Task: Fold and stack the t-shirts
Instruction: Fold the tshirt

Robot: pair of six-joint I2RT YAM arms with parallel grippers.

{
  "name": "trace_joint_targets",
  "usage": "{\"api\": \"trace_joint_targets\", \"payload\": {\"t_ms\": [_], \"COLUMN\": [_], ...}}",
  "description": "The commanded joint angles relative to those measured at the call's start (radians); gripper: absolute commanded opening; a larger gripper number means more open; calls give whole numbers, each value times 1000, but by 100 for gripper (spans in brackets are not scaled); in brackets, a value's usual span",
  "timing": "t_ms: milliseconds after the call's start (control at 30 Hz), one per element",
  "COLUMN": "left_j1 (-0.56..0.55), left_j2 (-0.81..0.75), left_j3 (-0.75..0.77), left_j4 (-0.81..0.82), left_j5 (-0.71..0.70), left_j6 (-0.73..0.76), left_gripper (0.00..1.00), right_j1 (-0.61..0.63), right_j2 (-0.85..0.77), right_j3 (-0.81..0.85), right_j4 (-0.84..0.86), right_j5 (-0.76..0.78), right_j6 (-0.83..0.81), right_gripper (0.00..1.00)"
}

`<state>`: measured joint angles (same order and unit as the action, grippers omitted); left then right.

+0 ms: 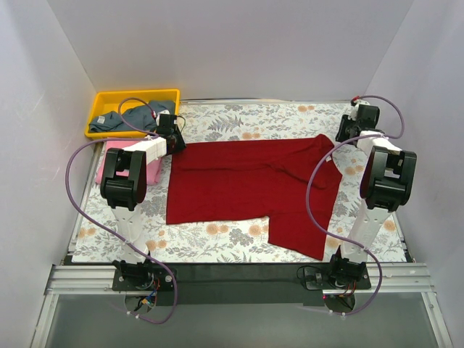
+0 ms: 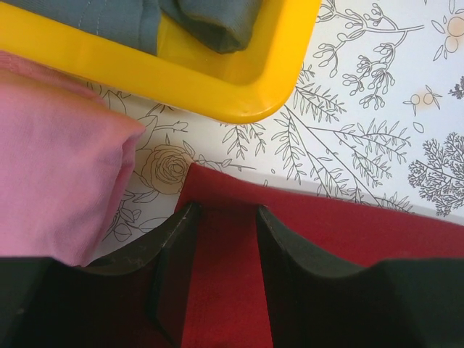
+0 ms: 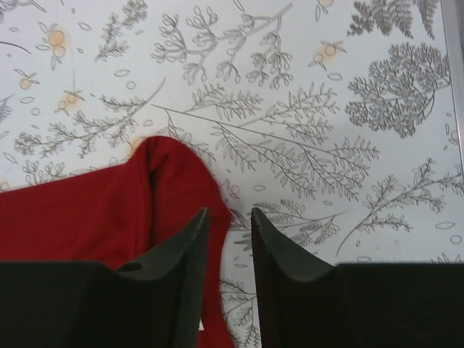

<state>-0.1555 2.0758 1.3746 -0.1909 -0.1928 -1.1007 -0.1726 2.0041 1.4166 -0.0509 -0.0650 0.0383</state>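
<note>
The large dark red t-shirt [image 1: 246,188] lies spread on the floral tablecloth, with a sleeve folded over at the right. My left gripper [image 1: 175,145] is open at the shirt's back-left corner. In the left wrist view the left gripper [image 2: 225,212] has its fingers astride the red cloth [image 2: 362,232]. My right gripper [image 1: 345,136] is open and empty beside the shirt's back-right corner. In the right wrist view the right gripper [image 3: 230,212] stands at the edge of the red cloth [image 3: 87,217]. A folded pink t-shirt [image 1: 154,172] lies at the left. A blue-grey t-shirt [image 1: 138,116] lies in the bin.
The yellow plastic bin [image 1: 138,93] stands at the back left, close to my left gripper; its corner [image 2: 217,94] shows in the left wrist view next to the pink shirt [image 2: 51,174]. White walls enclose the table on three sides.
</note>
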Motion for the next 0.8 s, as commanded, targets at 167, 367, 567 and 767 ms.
{"api": "trace_joint_targets", "payload": {"t_ms": [167, 367, 567, 767], "left_j1": [17, 17, 17, 17], "left_j2": [81, 75, 63, 64], "left_j3": [-52, -54, -54, -54], "left_j4": [-211, -205, -196, -193], "left_j5": [-59, -74, -66, -62], "left_j6": [18, 18, 19, 15], "left_gripper": [38, 38, 38, 39], "right_j1": [-18, -11, 7, 8], "right_j2": [38, 47, 50, 111], "right_j3": [5, 22, 34, 65], "right_j4": [5, 13, 19, 36], "right_j5": [-165, -292, -292, -309], "right_j6": [23, 52, 138, 198], "right_gripper": [29, 24, 27, 28]}}
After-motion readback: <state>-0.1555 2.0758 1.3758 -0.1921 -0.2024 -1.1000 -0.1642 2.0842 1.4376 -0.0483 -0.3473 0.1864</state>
